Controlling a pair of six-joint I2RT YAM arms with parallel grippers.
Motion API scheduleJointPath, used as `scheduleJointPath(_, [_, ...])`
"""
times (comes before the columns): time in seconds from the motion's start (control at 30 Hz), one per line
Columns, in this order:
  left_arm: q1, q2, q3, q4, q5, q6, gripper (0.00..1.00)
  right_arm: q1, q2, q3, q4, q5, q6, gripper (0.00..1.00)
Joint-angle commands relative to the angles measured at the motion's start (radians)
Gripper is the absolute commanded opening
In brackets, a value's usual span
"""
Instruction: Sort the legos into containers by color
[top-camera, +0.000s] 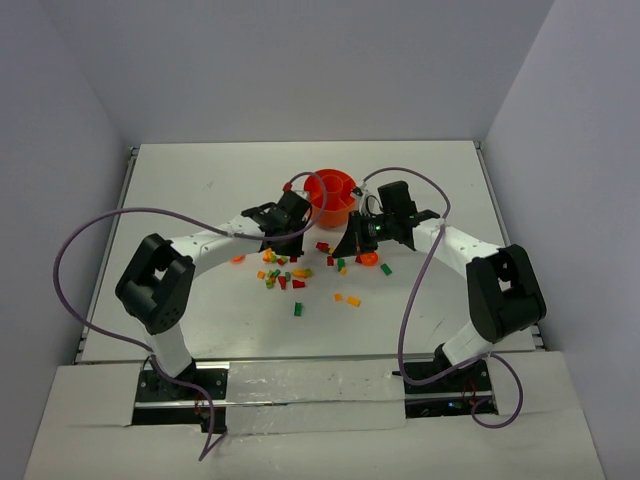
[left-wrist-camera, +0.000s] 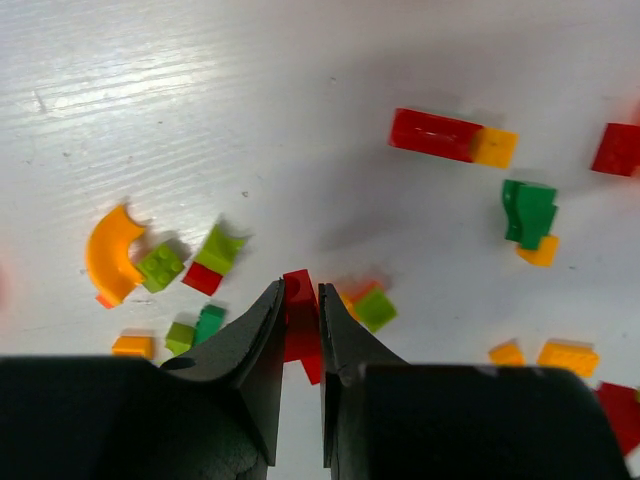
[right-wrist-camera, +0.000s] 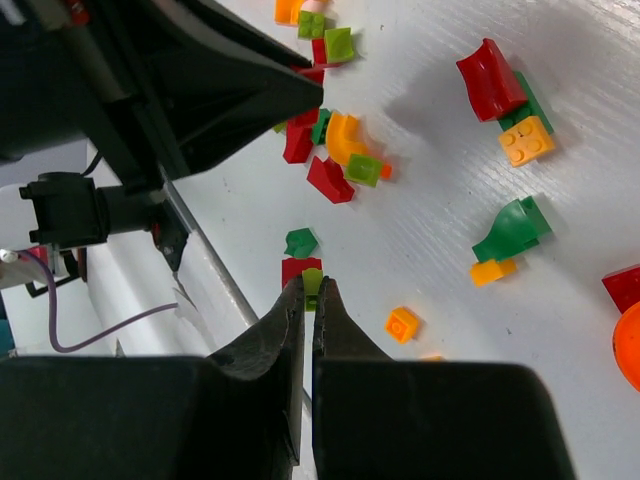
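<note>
the orange bowl (top-camera: 330, 212), split into compartments around a central cup, stands on the bench (top-camera: 190, 190) midway between its side edges and towards the far edge. the legos (top-camera: 283, 275) lie loose on the bench just on the near side of the bowl, red, green, orange and yellow mixed together. a lone green brick (top-camera: 298, 310) and two orange bits (top-camera: 346, 299) lie closer to the near edge.

the left fingers (left-wrist-camera: 300, 295) are low over the left part of the scatter and pinch a red brick (left-wrist-camera: 302, 335) that stands between their tips. an orange curved piece (left-wrist-camera: 110, 255) lies to its left, and a long red brick with an orange end (left-wrist-camera: 435, 133) lies further off.

the right fingers (right-wrist-camera: 310, 292) are closed tight, raised over the right part of the scatter. a lime bit (right-wrist-camera: 312, 279) sits right at their tips with a small red brick (right-wrist-camera: 295, 267) touching it. whether the lime bit is actually nipped cannot be told. a red curved piece (right-wrist-camera: 490, 78) and an orange brick (right-wrist-camera: 527, 140) lie together well to the right.
</note>
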Motion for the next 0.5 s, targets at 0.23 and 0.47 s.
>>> scheduleJointPath(0.23, [0.09,0.026,-0.009,0.061,-0.024,0.05,0.06,0.0,-0.034,0.002,0.008,-0.003,-0.013,0.0])
scheduleJointPath(0.47, [0.196,0.039,0.017,0.076,-0.041,0.066,0.13,0.006,-0.012,0.03,0.017,-0.005,0.003,0.0])
